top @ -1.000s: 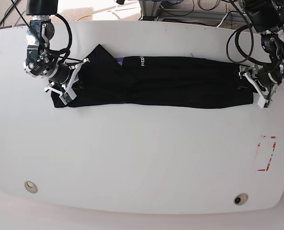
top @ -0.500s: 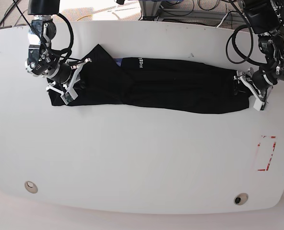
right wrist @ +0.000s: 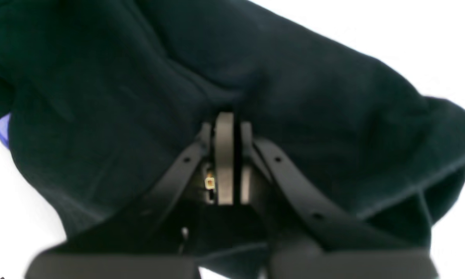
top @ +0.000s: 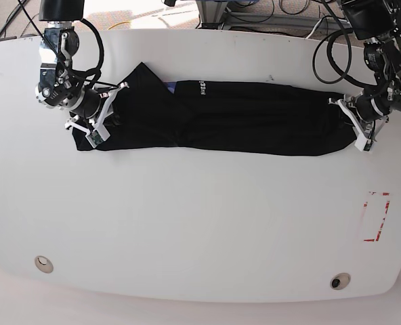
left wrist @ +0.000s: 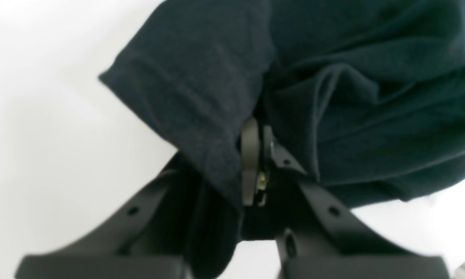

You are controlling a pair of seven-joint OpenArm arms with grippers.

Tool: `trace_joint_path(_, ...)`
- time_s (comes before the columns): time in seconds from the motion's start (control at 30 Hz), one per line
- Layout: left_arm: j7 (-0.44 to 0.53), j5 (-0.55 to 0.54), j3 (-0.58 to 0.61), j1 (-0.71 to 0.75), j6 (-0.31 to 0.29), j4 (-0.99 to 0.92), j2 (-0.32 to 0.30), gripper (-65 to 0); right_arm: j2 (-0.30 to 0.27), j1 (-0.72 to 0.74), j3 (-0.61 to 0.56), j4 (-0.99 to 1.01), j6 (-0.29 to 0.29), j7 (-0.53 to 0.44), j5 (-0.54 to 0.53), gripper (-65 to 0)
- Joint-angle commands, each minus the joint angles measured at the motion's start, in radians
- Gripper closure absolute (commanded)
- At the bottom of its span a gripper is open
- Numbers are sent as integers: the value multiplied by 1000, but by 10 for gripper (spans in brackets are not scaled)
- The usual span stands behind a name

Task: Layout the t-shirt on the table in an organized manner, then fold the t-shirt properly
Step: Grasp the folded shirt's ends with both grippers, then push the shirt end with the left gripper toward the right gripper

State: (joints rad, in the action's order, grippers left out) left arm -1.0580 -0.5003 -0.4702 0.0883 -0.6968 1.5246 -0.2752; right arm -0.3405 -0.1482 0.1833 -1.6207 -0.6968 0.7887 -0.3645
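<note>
Looking down from the base view, you see the t-shirt point(top: 241, 125) stretched as a long black band across the far half of the table point(top: 200, 223), running from one arm to the other. Your left gripper point(top: 353, 128), on that view's right, sits at the band's end; in its wrist view the jaws are drawn together with a fold of the black cloth point(left wrist: 201, 97) pinched between the fingers point(left wrist: 250, 162), a hemmed edge draping over one side. Your right gripper point(top: 99, 118), on the base view's left, is at the opposite end, where the cloth bunches into a peaked flap; its wrist view shows the fingers point(right wrist: 224, 159) pressed close together and buried in the dark fabric point(right wrist: 178, 77), so it too is clamped on the shirt. A line of small white lettering point(top: 199, 87) shows along the far edge of the band, with a purplish patch point(top: 170, 85) just beside it. A red tape rectangle point(top: 375, 217) lies near your left arm's side, well apart from the shirt, and two small round holes point(top: 43, 263) sit along the near edge.
</note>
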Motion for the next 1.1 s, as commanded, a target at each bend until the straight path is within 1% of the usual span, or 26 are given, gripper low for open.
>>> trace_joint_path(0.0, 22, -18, -2, 0, -1, 123, -20, 0, -13, 9, 5, -19, -1, -18, -12, -19)
trace_joint_path(0.03, 20, -18, -2, 5, -1, 149, -20, 0, -13, 9, 5, -19, -1, -18, -12, -19)
trace_joint_path(0.13, -28, -18, 12, 12, -1, 241, -14, 0, -13, 8, 5, -19, -1, -18, -12, -19)
trace_joint_path(0.27, -135, -19, 61, 3, -1, 308, 31, 0, -13, 6, 5, -17, -1, -18, -12, -19)
trace_joint_path(0.47, -219, -19, 140, -23, -1, 340, 121, 0, -12, 6, 3, -17, -1, -18, -12, -19)
trace_joint_path(0.63, -232, -18, 182, -26, -1, 339, 210, 0, -12, 8, 3, -16, -1, -18, -12, -19)
trace_joint_path(0.73, -232, -16, 218, -26, -1, 339, 253, 0, -12, 8, 3, -16, -1, -18, -12, -19)
trace_joint_path(0.93, -232, -16, 290, -26, -1, 339, 311, -1, -10, 6, 3, -16, -1, -18, -12, -19)
trace_joint_path(1.07, -232, -19, 305, -35, -1, 337, 357, -1, -6, 6, 3, -16, -1, -18, -12, -19)
